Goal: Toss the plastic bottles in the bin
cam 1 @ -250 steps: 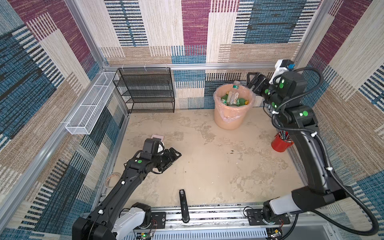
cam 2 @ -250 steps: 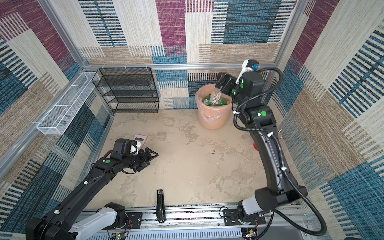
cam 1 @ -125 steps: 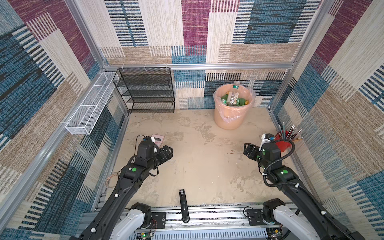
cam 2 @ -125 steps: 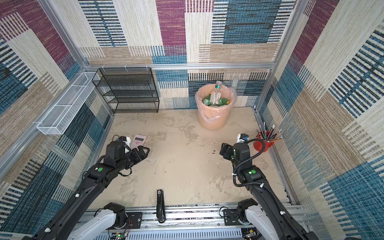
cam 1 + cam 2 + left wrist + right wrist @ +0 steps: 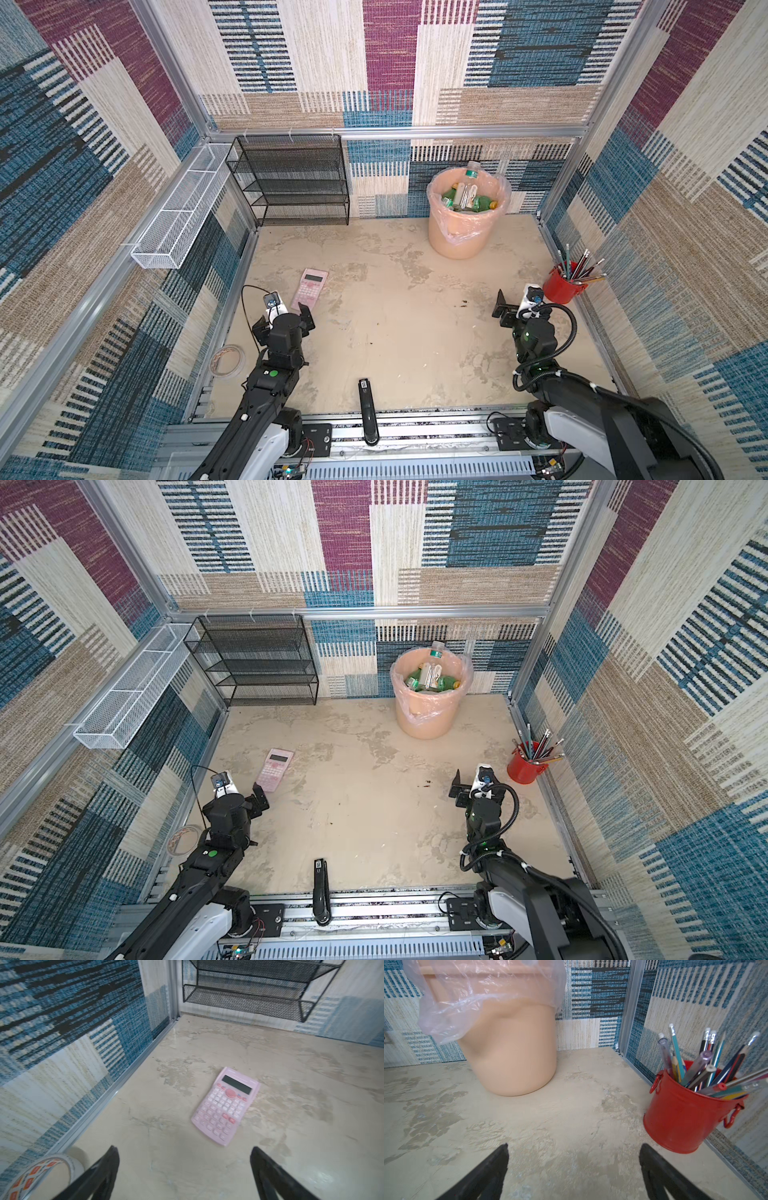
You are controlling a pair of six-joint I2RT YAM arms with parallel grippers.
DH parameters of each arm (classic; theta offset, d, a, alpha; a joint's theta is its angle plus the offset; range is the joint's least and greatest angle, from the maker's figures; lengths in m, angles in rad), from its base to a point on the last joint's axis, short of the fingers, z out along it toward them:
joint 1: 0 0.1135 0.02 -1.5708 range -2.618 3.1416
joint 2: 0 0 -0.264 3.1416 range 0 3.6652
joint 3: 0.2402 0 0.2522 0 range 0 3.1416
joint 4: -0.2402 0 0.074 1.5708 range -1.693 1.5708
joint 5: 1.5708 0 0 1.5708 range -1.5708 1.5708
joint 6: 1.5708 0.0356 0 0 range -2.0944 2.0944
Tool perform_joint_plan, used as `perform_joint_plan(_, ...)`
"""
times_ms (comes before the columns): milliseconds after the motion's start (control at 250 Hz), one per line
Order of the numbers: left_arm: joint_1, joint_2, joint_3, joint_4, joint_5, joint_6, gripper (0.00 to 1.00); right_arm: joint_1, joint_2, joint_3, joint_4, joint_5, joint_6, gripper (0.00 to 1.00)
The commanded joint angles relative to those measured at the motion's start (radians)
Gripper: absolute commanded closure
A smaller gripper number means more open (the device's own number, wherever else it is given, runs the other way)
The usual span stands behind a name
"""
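**Left gripper** [image 5: 184, 1153]: jaws spread wide with nothing between them. It sits low over the table, well apart from the bin [image 5: 457, 239], out in front of it and to its left in both top views.

**Right gripper** [image 5: 574, 1151]: jaws equally wide and empty. It is in front of the bin, nearer to it than the left one.

**Plastic bottles** [image 5: 467, 195]: every one you can see is inside the bin, green and clear mixed together. One clear bottle pokes its neck above the rim at the back.

**Bin:** upright, with the bag liner folded over its rim.

**Not for the bin:**
- Pink calculator [image 5: 309, 284], front-left of the bin.
- Red pencil cup [image 5: 559, 289], front-right of the bin.
- Black stapler [image 5: 368, 409], far in front of the bin.
- Tape roll [image 5: 226, 360], far front-left of the bin.

**Handling note:** no bottle shows on the table, so the job looks finished. The strip behind the bin is hidden, so check it before you stop. Keep both claws off the bin wall, because a knock could tip out the bottle standing above the rim.
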Motion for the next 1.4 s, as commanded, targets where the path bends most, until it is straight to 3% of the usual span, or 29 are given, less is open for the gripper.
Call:
perform_joint_plan(0, 0.053, 0.039, -0.065, 0.228, -0.005, 0.04, 0.01, -0.025, 0.137, 0.001, 0.383, -0.036, -0.055, 0.01)
perform_joint_plan(148, 0.137, 0.191, -0.125, 0.428, 0.069, 0.023, 0.01, -0.088, 0.281, 0.011, 0.486, -0.127, -0.032, 0.01)
perform_joint_plan(292, 0.191, 0.401, -0.087, 0.639, 0.181, 0.037, 0.01, -0.1, 0.433, -0.006, 0.676, -0.191, -0.049, 0.01)
perform_joint_plan(372, 0.207, 0.543, -0.061, 0.786, 0.247, 0.052, 0.01, -0.106, 0.391, 0.043, 0.513, -0.24, -0.055, 0.01)
perform_joint_plan(472, 0.219, 0.738, -0.029, 0.974, 0.323, 0.103, 0.01, -0.118, 0.401, 0.095, 0.437, -0.24, -0.04, 0.01)
perform_joint_plan(560, 0.232, 0.685, 0.044, 0.741, 0.404, 0.097, 0.01, -0.139, 0.402, 0.119, 0.387, -0.249, -0.015, 0.01)
perform_joint_plan(704, 0.232, 0.838, 0.016, 0.996, 0.478, 0.145, 0.01, -0.139, 0.403, 0.114, 0.398, -0.246, -0.017, 0.01)
perform_joint_plan(784, 0.228, 0.782, 0.106, 0.728, 0.523, 0.155, 0.01, -0.139, 0.401, 0.11, 0.403, -0.246, -0.018, 0.01)
perform_joint_plan(848, 0.226, 0.836, 0.103, 0.831, 0.527, 0.17, 0.01, -0.139, 0.4, 0.111, 0.403, -0.245, -0.018, 0.01)
perform_joint_plan(924, 0.226, 0.801, 0.128, 0.713, 0.528, 0.161, 0.01, -0.139, 0.401, 0.109, 0.406, -0.246, -0.02, 0.01)
perform_joint_plan(1000, 0.223, 0.828, 0.109, 0.806, 0.52, 0.169, 0.01, -0.139, 0.401, 0.108, 0.406, -0.244, -0.02, 0.01)
perform_joint_plan(1292, 0.216, 0.82, 0.115, 0.781, 0.509, 0.174, 0.01, -0.139, 0.402, 0.112, 0.4, -0.244, -0.019, 0.01)
perform_joint_plan(1396, 0.212, 0.83, 0.149, 0.726, 0.58, 0.211, 0.01, -0.138, 0.401, 0.113, 0.397, -0.246, -0.017, 0.01)
